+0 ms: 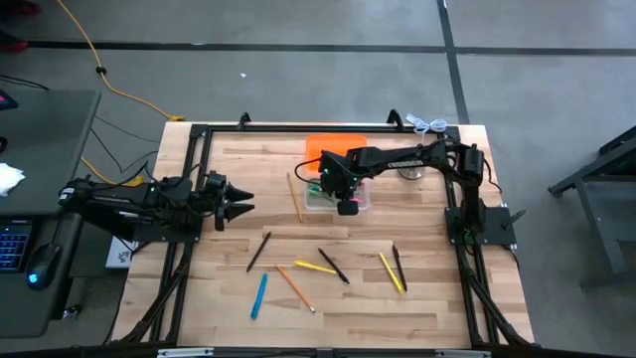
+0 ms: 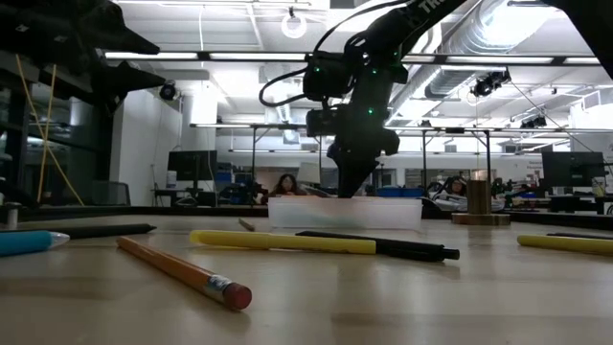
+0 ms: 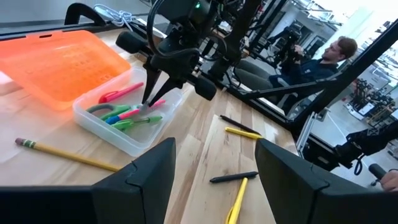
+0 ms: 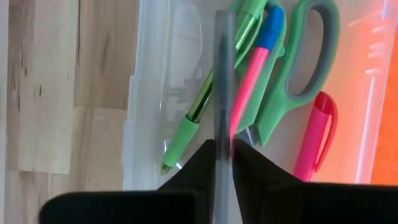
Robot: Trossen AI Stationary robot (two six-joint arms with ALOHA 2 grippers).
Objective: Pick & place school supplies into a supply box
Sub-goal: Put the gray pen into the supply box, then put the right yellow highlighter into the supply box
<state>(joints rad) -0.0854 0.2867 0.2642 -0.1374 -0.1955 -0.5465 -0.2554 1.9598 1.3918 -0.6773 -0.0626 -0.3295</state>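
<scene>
Right wrist view: right gripper (image 4: 222,152) pinches a thin grey pen (image 4: 224,74) between its fingertips, directly over the small clear rectangular plastic tub (image 4: 149,93). Inside lie green-handled scissors (image 4: 305,56), a pink pen (image 4: 249,87), a green pen (image 4: 199,112). Bright orange lid (image 1: 333,145) touches the tub's far side. Left gripper (image 1: 238,200) waits, fingers spread, at table's left. Loose pens and pencils (image 1: 298,288) lie on the wooden table (image 1: 417,308).

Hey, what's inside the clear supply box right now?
Inside the supply box: green-handled scissors, a green pen, two pink pens, and a grey pen in the right end effector. Parts lying under it are hidden.
</scene>
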